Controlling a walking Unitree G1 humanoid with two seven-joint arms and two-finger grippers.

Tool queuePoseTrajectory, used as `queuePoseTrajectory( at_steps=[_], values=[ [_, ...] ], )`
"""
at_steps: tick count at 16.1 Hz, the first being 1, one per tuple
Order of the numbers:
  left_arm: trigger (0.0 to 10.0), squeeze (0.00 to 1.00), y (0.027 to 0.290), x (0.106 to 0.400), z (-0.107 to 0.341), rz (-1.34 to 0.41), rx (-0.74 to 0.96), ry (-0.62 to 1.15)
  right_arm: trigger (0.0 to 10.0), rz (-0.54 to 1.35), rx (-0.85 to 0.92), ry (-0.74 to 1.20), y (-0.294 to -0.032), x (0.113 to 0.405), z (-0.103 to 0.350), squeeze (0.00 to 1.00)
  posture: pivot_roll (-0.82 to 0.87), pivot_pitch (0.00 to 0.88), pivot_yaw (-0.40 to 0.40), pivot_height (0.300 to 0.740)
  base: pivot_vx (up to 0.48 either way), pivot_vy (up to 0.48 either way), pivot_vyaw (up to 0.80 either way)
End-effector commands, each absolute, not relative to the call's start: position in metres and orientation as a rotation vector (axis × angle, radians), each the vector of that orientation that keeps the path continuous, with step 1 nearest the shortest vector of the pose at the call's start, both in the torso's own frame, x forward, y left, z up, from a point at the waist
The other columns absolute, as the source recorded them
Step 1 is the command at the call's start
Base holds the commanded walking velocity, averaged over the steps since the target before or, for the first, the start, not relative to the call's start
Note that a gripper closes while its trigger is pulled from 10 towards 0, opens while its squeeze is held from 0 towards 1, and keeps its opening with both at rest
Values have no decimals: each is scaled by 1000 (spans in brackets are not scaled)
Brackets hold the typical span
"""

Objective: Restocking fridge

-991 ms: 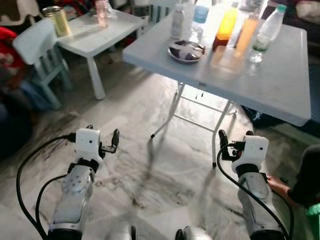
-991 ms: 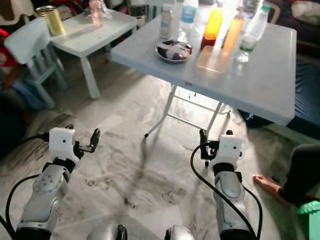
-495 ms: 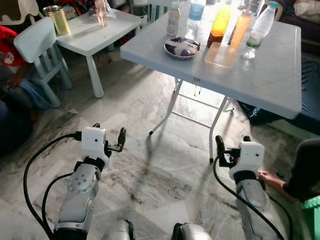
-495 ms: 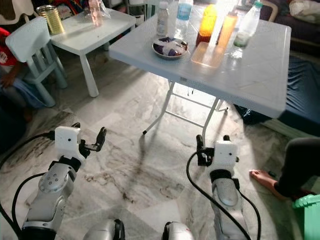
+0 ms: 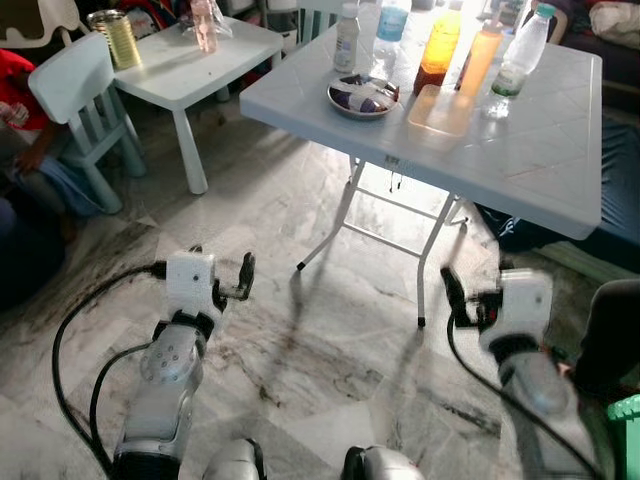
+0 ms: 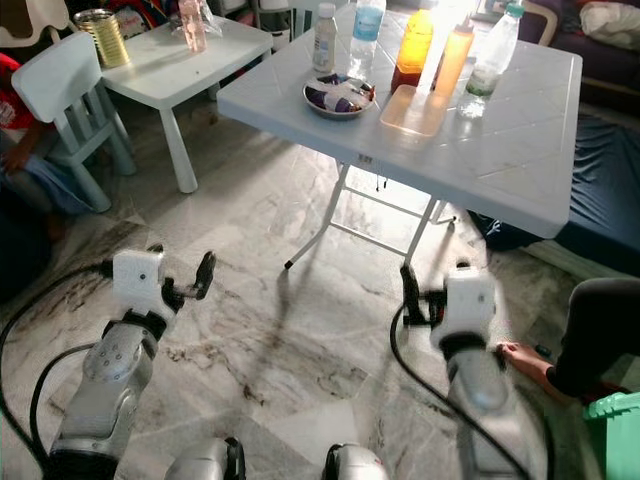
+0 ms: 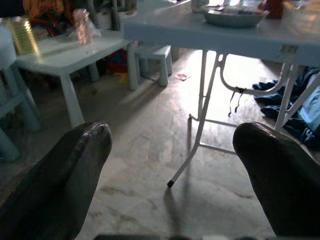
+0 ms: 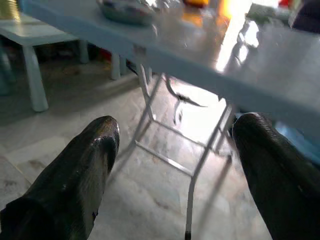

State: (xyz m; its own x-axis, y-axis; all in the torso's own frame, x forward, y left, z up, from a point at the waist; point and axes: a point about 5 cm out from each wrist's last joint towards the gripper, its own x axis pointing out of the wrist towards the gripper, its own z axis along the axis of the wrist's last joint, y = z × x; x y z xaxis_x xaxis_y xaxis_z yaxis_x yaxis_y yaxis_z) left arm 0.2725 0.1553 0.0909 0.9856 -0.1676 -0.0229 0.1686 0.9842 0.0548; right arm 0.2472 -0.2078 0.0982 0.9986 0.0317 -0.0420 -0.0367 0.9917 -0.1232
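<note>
On the white folding table [image 5: 520, 150] ahead stand two orange drink bottles [image 5: 438, 45], a clear bottle with a green cap [image 5: 516, 60], a blue-labelled water bottle [image 5: 391, 25] and a small white bottle [image 5: 347, 28]. A filled dish [image 5: 362, 95] and a clear flat tray [image 5: 438, 108] lie beside them. My left gripper [image 5: 225, 270] and right gripper [image 5: 475, 285] hover at about table height, short of the table. Both are open and hold nothing. In the wrist views the black fingers [image 7: 75, 165] [image 8: 80, 170] stand wide apart, facing the table legs.
A low white children's table [image 5: 190, 70] with a gold can [image 5: 120, 38] and a pale blue chair [image 5: 80, 100] stand at the left, next to a seated person in red [image 5: 20, 100]. A person's foot [image 6: 525, 360] and a green bin [image 6: 615, 430] are at my right.
The camera has moved, but about as much of the table top shows. My right arm has shifted a little to the right and is blurred. The left arm has barely moved.
</note>
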Motion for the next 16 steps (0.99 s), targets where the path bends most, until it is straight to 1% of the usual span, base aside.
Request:
queuePoseTrajectory(
  at_steps=[1, 4, 5, 6, 8, 9, 10, 12, 13, 16],
  values=[
    [10000, 0, 153, 274, 92, -223, 91, 13, 10000, 77, -144, 26, -204, 249, 106, 0, 13, 65, -13, 740, 0, 0, 0],
    [10000, 0, 156, 266, 90, -300, 130, 39, 10000, 115, -165, 56, -196, 250, 100, 0, 31, 34, -36, 740, 0, 0, 0],
    [10000, 0, 153, 257, 83, -353, 163, 54, 10000, 91, -118, 81, -191, 247, 90, 0, 46, 0, -56, 740, 0, 0, 0],
    [10000, 0, 152, 256, 81, -360, 169, 57, 10000, 83, -97, 86, -189, 247, 88, 0, 52, 0, -59, 740, 0, 0, 0],
    [10000, 0, 150, 261, 82, -310, 160, 35, 10000, -13, -113, 50, -187, 253, 86, 0, 63, 0, -54, 740, 0, 0, 0],
    [10000, 0, 153, 267, 85, -242, 152, 20, 10000, -80, -90, 65, -187, 256, 82, 0, 60, 0, -43, 740, 0, 0, 0],
    [10000, 0, 155, 270, 84, -209, 133, 27, 10000, -110, -72, 77, -187, 259, 79, 0, 52, 5, -26, 740, 0, 0, 0],
    [10000, 0, 160, 273, 82, -175, 160, 28, 10000, -109, -65, 80, -184, 261, 76, 0, 56, 13, -22, 740, 0, 0, 0],
    [10000, 0, 164, 272, 78, -143, 141, 46, 10000, -115, -64, 96, -184, 257, 69, 0, 61, 6, -30, 740, 0, 0, 0],
    [10000, 0, 172, 274, 77, -146, 170, 49, 10000, -96, -82, 97, -178, 261, 63, 0, 75, 15, -30, 740, 0, 0, 0]
  ],
)
